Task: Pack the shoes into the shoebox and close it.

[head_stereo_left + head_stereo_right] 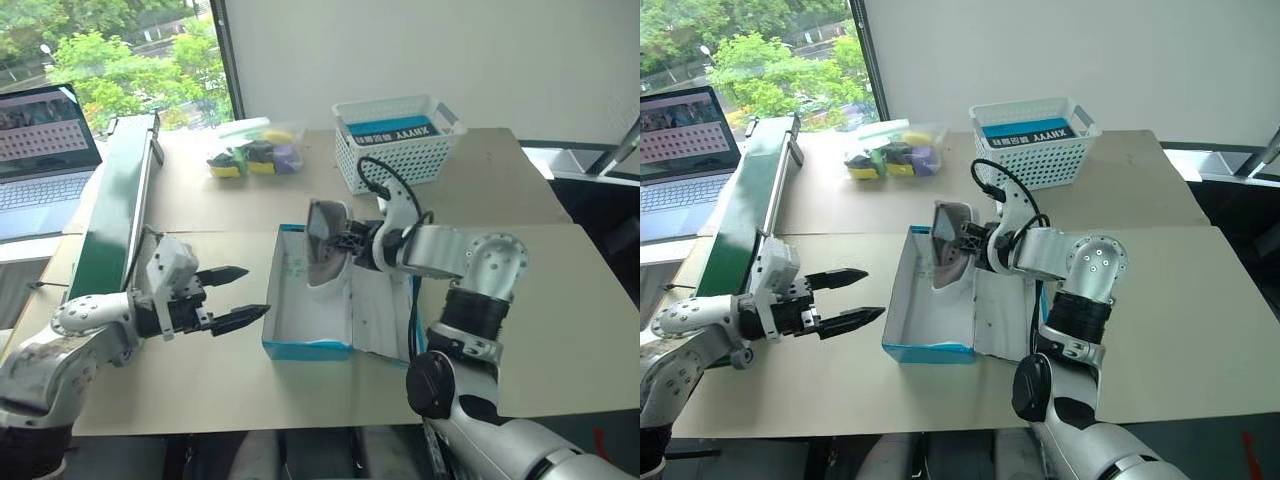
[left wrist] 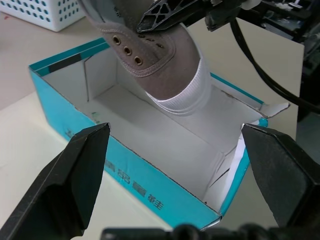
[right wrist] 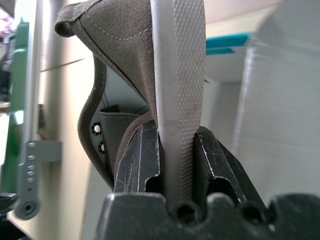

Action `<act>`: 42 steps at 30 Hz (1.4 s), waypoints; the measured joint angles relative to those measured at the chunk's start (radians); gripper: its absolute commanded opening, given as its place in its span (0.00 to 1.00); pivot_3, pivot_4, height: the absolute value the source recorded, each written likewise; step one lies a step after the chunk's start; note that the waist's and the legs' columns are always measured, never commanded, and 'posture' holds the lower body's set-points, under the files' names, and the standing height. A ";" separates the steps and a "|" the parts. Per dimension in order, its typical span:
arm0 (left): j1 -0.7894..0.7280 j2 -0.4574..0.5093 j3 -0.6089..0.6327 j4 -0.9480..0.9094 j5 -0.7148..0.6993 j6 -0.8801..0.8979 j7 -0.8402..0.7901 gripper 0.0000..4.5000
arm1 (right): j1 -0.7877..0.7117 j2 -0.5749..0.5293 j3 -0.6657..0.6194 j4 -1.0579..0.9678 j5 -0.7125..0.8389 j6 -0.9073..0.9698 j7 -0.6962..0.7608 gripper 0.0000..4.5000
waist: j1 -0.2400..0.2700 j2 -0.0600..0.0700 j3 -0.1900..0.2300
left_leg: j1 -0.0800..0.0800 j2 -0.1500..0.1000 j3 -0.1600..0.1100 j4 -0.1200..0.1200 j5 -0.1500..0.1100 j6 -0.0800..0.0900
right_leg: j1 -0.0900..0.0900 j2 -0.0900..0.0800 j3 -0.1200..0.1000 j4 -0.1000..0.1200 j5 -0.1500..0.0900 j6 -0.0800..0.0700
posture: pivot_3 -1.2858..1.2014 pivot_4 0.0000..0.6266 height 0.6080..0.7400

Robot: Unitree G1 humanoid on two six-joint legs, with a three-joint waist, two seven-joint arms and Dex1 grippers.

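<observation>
Right gripper (image 1: 345,240) is clamped on the side wall of a grey shoe (image 1: 325,245), its two black fingers pinching the fabric near the heel opening, as the right wrist view shows up close; the shoe hangs toe-down with its white toe cap dipping into the open blue shoebox (image 1: 300,345), which sits on the beige table (image 1: 560,300) in front of the robot; whether the toe already touches the box floor I cannot tell; the white inside of the box looks otherwise bare, so this seems to be the first shoe going in, and a second shoe cannot be made out anywhere; the lid (image 1: 385,310) lies folded open flat on the box's right side; left gripper (image 1: 233,295) hovers just beside the box's left wall, fingers spread wide and holding nothing; my reading is that the task is at an early stage: this shoe must be lowered and released, the other found and packed, the lid swung shut.
</observation>
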 measured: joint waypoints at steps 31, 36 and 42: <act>-0.096 0.010 -0.102 0.081 0.083 -0.043 -0.091 0.99 | 0.041 -0.002 0.204 0.082 0.179 -0.007 -0.146 0.09 | -0.026 0.000 0.000 | 0.002 0.008 0.000 0.000 0.000 0.000 | 0.001 0.008 0.001 0.000 0.000 -0.002 | 0.52 0.24 0.99; -0.096 0.004 -0.102 0.081 0.088 -0.043 -0.087 0.99 | 0.057 -0.016 0.229 0.086 0.245 -0.007 -0.187 0.09 | -0.026 0.000 0.000 | 0.003 0.009 0.001 0.000 0.000 0.000 | 0.002 0.008 0.001 0.000 0.000 -0.002 | 0.52 0.24 0.99; -0.097 -0.001 -0.102 0.081 0.091 -0.043 -0.077 1.00 | 0.060 -0.063 0.268 0.101 0.282 -0.007 -0.219 0.40 | -0.024 0.000 0.000 | 0.003 0.009 0.001 0.000 0.000 0.000 | 0.002 0.009 0.001 0.000 0.000 -0.002 | 0.52 0.24 0.99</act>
